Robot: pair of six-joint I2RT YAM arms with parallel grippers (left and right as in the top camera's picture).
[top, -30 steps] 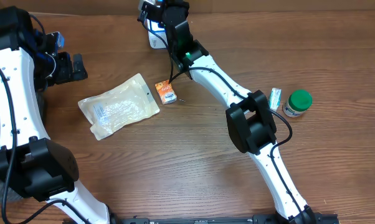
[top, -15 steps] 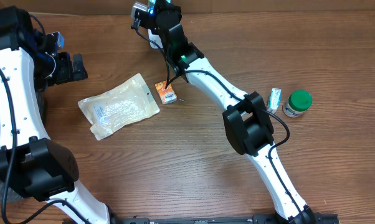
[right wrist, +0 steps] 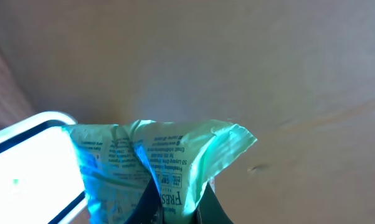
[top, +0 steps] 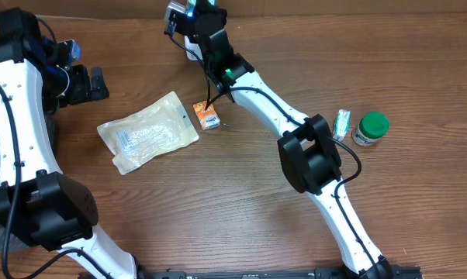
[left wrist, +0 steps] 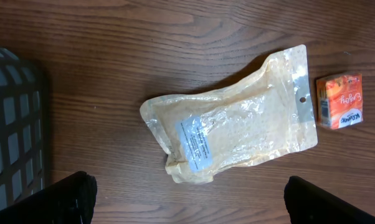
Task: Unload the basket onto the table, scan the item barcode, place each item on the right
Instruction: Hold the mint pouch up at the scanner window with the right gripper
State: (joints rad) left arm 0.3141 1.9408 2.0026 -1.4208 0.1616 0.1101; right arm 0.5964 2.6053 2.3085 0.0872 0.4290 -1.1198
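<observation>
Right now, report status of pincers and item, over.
Left pincer open above clear pouch. Right pincer shut on green packet beside white scanner. Nothing blocks it.

Packet (right wrist: 175, 155) and white scanner (right wrist: 25, 171), both cropped at frame edge
</observation>
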